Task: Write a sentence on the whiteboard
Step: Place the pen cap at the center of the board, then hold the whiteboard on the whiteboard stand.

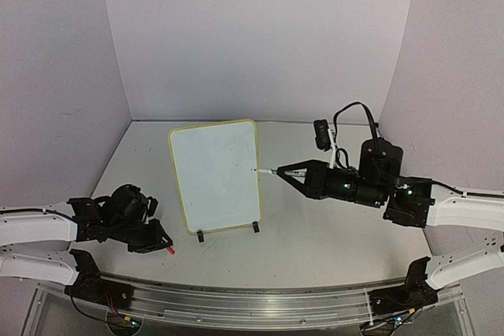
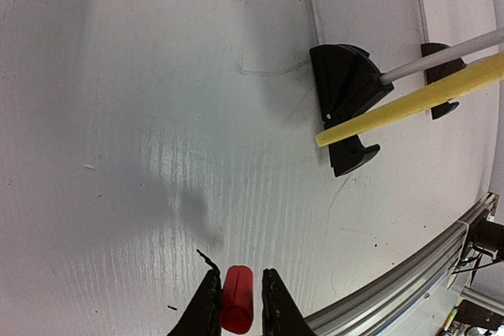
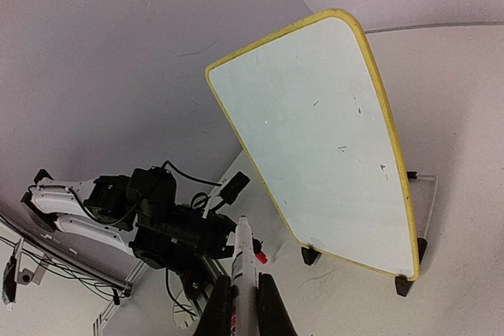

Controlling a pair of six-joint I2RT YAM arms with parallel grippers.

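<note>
I've got the right end effector (image 1: pixel 285 171) clamped on the marker (image 1: pixel 266 170) by the whiteboard (image 1: pixel 214 179), left end effector (image 2: pixel 239 275) narrowly around a red cap (image 2: pixel 236 302), grip unclear.

White table (image 1: pixel 315 234) between lilac walls (image 1: pixel 260 37); metal rail (image 1: pixel 252 300) along its near edge; red cap (image 2: pixel 237 298) near left; marker (image 3: pixel 244 257) at right, tip pointing left.

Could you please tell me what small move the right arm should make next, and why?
Probably carry the marker tip to the upper left of the whiteboard and touch it there. The board face shows no writing yet, the right gripper is shut on the marker, and its tip sits by the board's right edge.
</note>
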